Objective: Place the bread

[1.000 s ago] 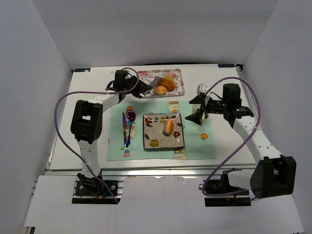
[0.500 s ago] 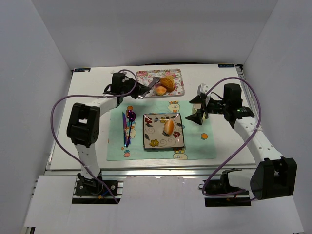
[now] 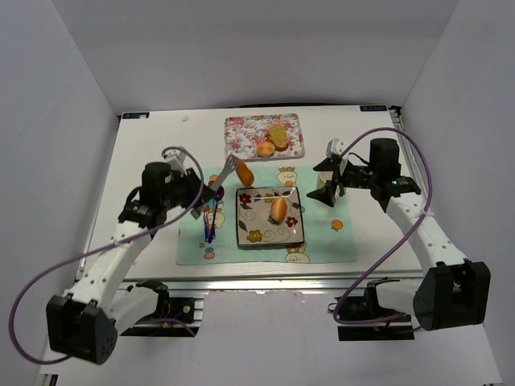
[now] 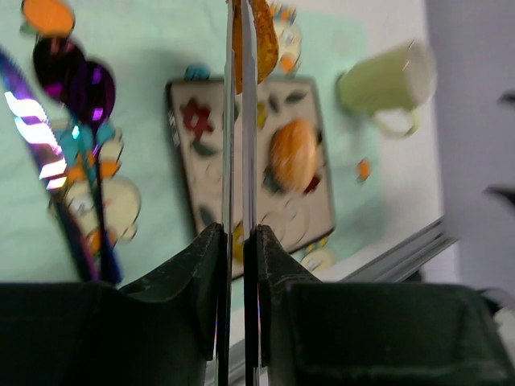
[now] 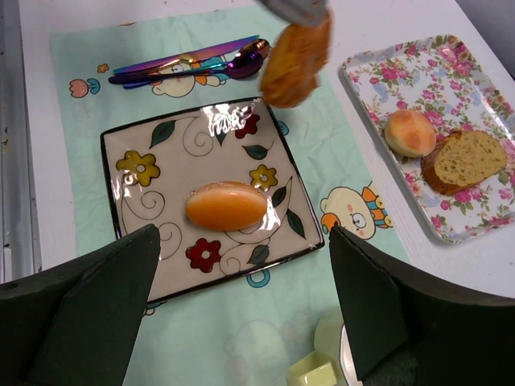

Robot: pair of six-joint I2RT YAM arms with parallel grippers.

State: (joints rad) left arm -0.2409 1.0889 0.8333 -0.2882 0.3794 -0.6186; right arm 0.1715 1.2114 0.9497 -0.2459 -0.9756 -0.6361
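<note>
My left gripper (image 3: 201, 195) is shut on metal tongs (image 3: 226, 172). The tongs pinch a golden-brown piece of bread (image 3: 245, 174) and hold it in the air over the placemat, just past the far left corner of the flowered square plate (image 3: 251, 233). In the left wrist view the tong blades (image 4: 239, 121) run between the closed fingers with the bread (image 4: 262, 36) at their tip. An oval bun (image 3: 278, 208) lies on the plate. My right gripper (image 3: 322, 181) is open and empty, beside the plate's right side. In its view the held bread (image 5: 296, 58) hangs above the plate (image 5: 113, 161).
A floral tray (image 3: 241, 125) at the back holds a round bun (image 3: 265, 149) and a bread slice (image 3: 279, 135). A purple knife and spoon (image 3: 211, 213) lie left of the plate on the green placemat (image 3: 322, 241). A pale green cup (image 3: 328, 190) stands under my right gripper.
My left arm has pulled back from the floral tray toward the plate, carrying a piece of bread in the tongs. The right arm has not moved.
</note>
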